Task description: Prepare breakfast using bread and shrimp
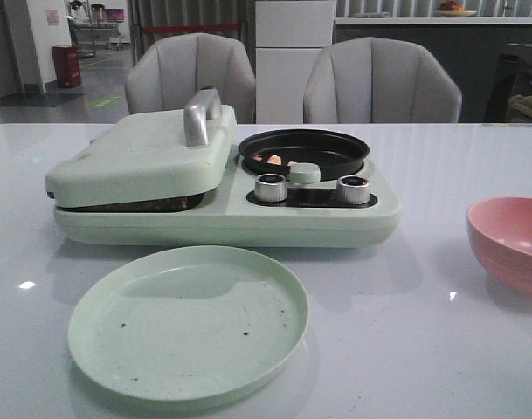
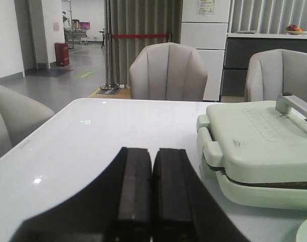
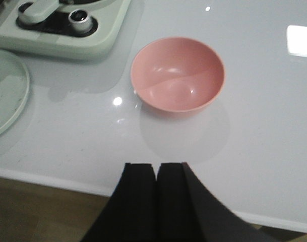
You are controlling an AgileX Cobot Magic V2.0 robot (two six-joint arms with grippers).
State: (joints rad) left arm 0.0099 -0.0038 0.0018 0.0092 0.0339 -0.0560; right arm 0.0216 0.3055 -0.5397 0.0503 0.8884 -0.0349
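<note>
finishes around the breakfast maker

glossy white table [image 1: 440, 349], mirroring lights. on it, matt mint plastic breakfast maker [image 1: 222, 218] with brushed metal handle [image 1: 200, 116], shiny knobs [image 1: 270, 188]; dark non-stick pan [image 1: 305, 150]. in front, speckled matt plate [image 1: 189, 323]; beside, smooth pink bowl [image 3: 177, 75].

Evenly bright from overhead. Small white glare spots on the glossy desk [image 1: 440, 349], a larger bright patch right of the bowl [image 3: 177, 75]. Soft shadows under bowl and plate [image 1: 188, 323]. Slightly grainy; end effector fingers [image 2: 135, 191] blurred up close.

Your glossy white table [image 1: 440, 349] carries a pale green breakfast maker [image 1: 222, 188], a green plate [image 1: 189, 325] with what look like crumbs, and a pink bowl [image 1: 508, 240].
</note>
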